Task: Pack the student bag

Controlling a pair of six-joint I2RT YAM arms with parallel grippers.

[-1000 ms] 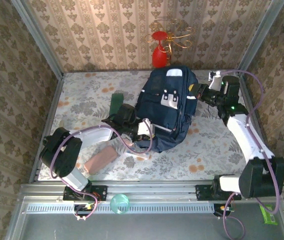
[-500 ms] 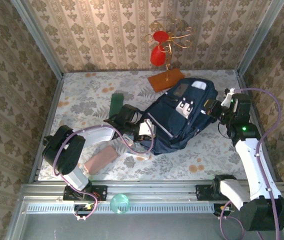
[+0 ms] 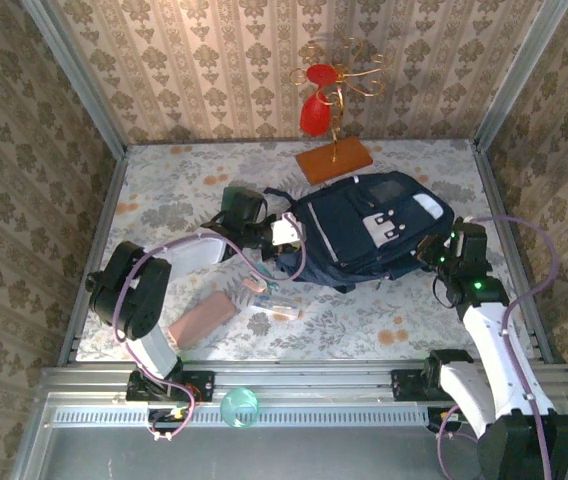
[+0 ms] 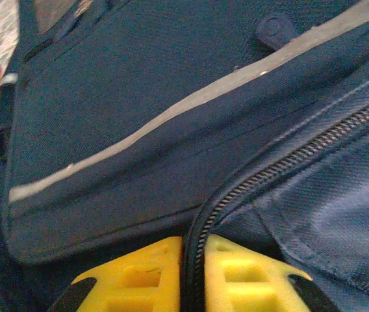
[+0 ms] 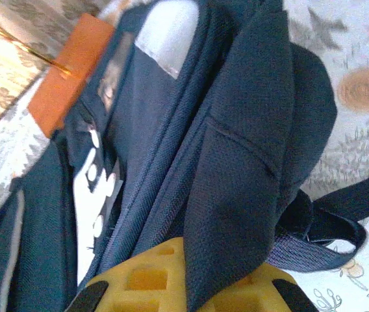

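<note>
The student bag is laid just beside the orange slab — its zip seam is clenched by the left gripper, its top fold by the right gripper; both should be drawn apart evenly.

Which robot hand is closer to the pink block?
The left one. The left gripper grips the bag's left end, a little behind and right of the pink block. The right gripper grips the bag's right end, much farther off.
</note>
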